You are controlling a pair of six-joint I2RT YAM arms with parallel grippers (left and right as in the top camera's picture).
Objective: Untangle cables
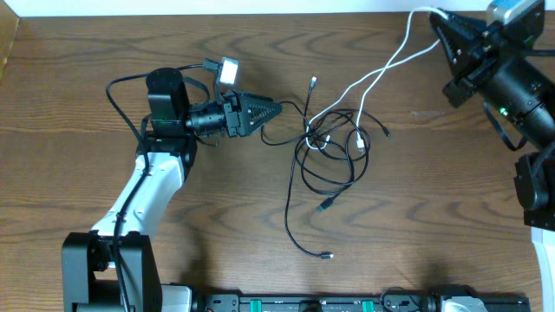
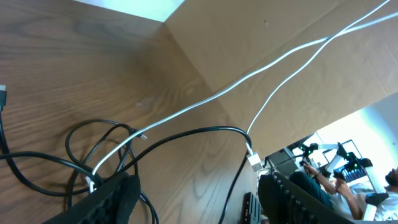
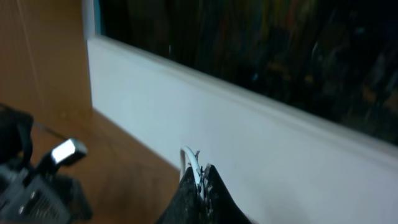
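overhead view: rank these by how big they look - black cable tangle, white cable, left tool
1. tangle of thin black cables: spreads widest.
2. thin white cable: reaches nearly as far, but is only two slim strands, so it's close to first.
3. black triangular left tool: clearly smallest.

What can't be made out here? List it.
Overhead: which strand crosses over which among the black cables; too thin.
Left wrist: the cables' lower loops, cut off by the bottom edge and the left hand.
Right wrist: blurred; the right hand hides all but a stub of the white cable.
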